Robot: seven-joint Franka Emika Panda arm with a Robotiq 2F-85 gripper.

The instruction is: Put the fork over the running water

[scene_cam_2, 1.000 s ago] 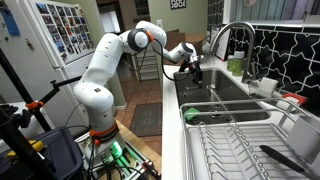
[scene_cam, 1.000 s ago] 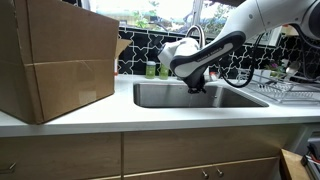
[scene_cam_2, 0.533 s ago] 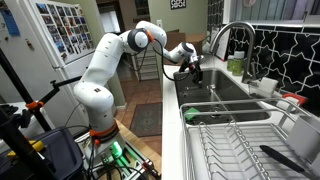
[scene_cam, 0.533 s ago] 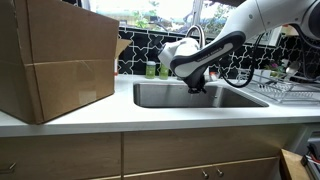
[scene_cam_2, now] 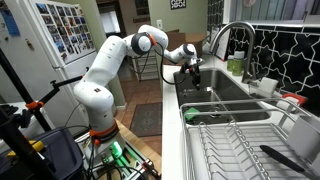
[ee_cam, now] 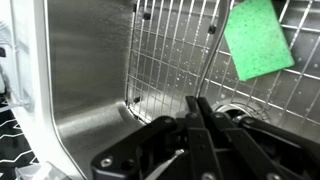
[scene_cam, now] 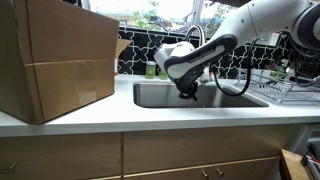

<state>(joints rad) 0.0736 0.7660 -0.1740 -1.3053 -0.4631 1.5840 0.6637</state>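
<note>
Large cardboard box (scene_cam: 55,60) is sitting on the pale table (scene_cam: 150,115), taking up its whole end. Wood-fronted drawers (scene_cam: 60,155) are running beneath. Two green bottles (scene_cam: 151,69) are standing against the black, white-veined tile backsplash (scene_cam_2: 275,45). Wire dish rack (scene_cam_2: 235,140) is resting on the table, a dark utensil (scene_cam_2: 285,158) lying in it. In the wrist view a wire grid (ee_cam: 170,60) is lying flat, a green sponge (ee_cam: 258,38) resting on it. Across the room a white refrigerator (scene_cam_2: 55,35) is carrying rows of photos; a grey rug (scene_cam_2: 148,118) is lying on the floor.
</note>
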